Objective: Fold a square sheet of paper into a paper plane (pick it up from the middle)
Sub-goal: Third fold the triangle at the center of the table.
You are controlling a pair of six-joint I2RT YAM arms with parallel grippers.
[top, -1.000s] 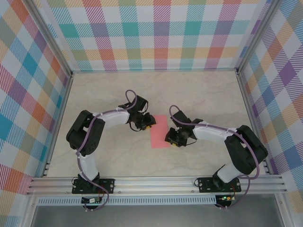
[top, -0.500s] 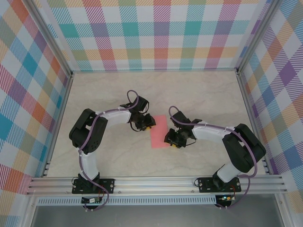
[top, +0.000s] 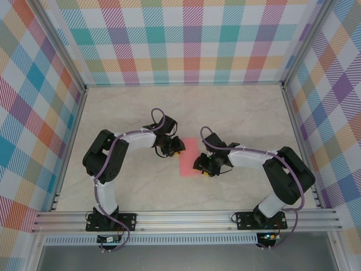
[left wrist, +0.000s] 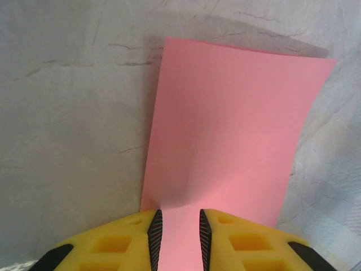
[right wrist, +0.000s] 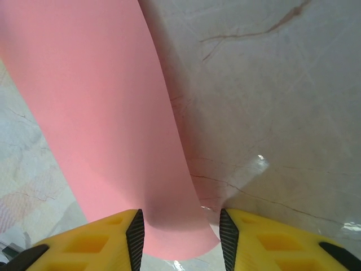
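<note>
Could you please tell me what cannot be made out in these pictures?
Top view: the left gripper and right gripper cover parts of the pink paper; any crease is too small to see.
Left wrist view: the paper's near end runs off the bottom edge between the fingers, so a pinch cannot be confirmed.
Right wrist view: the paper's far end is cut off by the top edge; one near corner hides behind a finger.

surface: marbled table (top: 237, 113) | on it: pink paper sheet (top: 189, 158)
</note>
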